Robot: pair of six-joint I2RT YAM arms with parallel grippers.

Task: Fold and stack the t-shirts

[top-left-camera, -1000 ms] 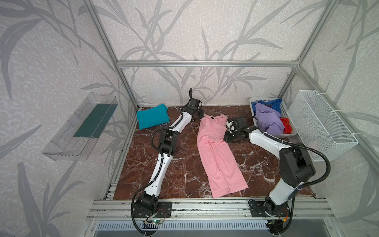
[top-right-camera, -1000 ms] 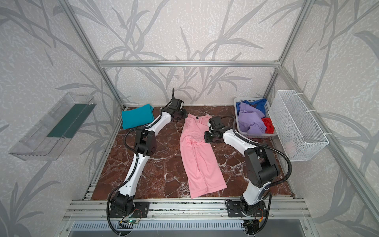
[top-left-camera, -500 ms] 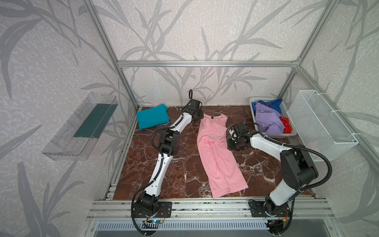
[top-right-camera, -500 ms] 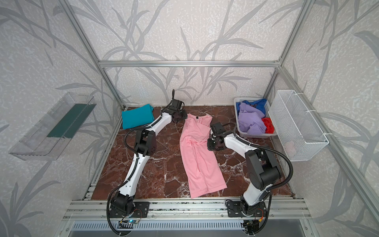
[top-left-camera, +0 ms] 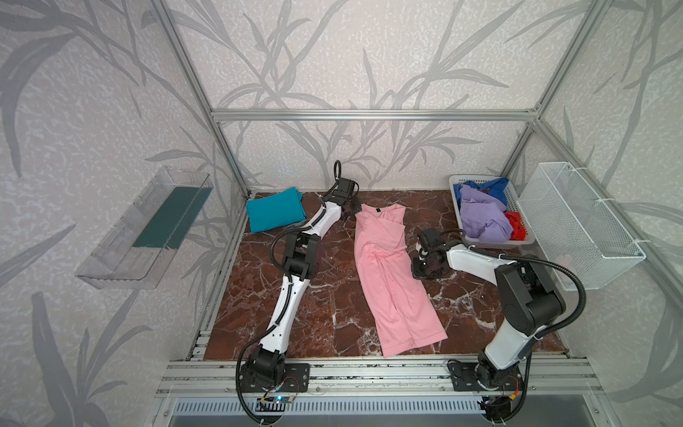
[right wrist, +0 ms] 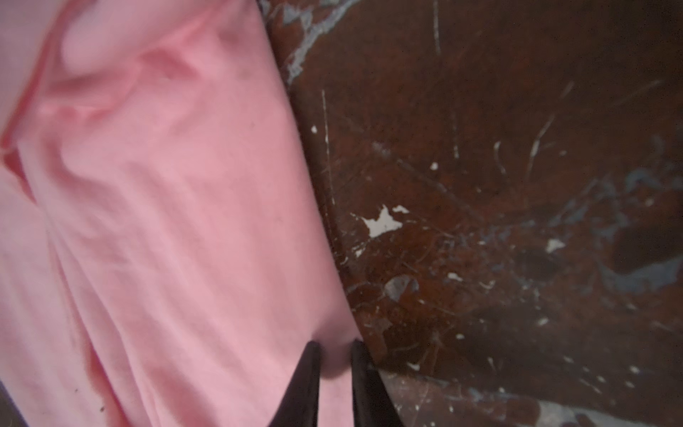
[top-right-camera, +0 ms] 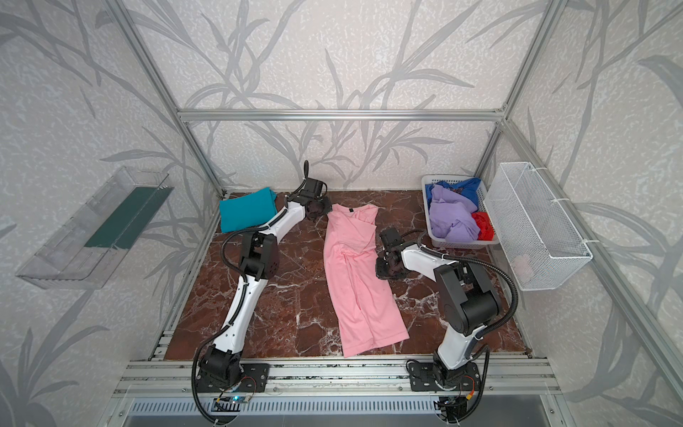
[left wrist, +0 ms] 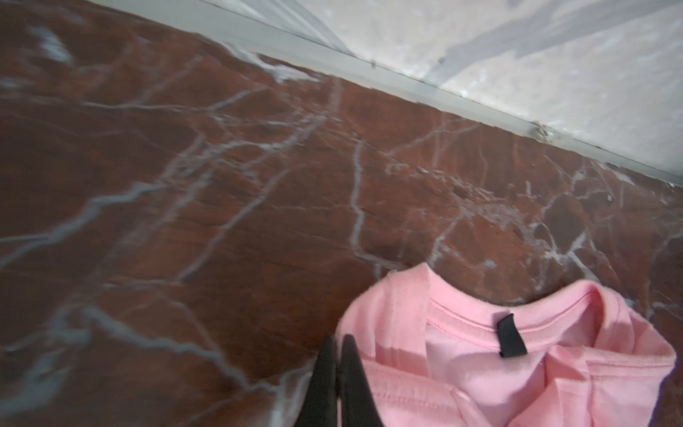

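While the folded teal t-shirt (top-left-camera: 275, 214) lies flat well left of the long light pink t-shirt (top-left-camera: 388, 277) spread on the red-brown marble tabletop (top-left-camera: 314, 314), the left gripper (left wrist: 338, 369) rests at the light pink t-shirt's collar corner. Its fingers are pressed together, and whether cloth is pinched cannot be told. The right gripper (right wrist: 334, 355) meets the light pink t-shirt's right side edge, fingers still slightly open. Farther right, the white slotted plastic basket (top-left-camera: 480, 244) holds crumpled lavender (top-left-camera: 480, 218), blue (top-left-camera: 495, 185) and red (top-left-camera: 515, 227) t-shirts.
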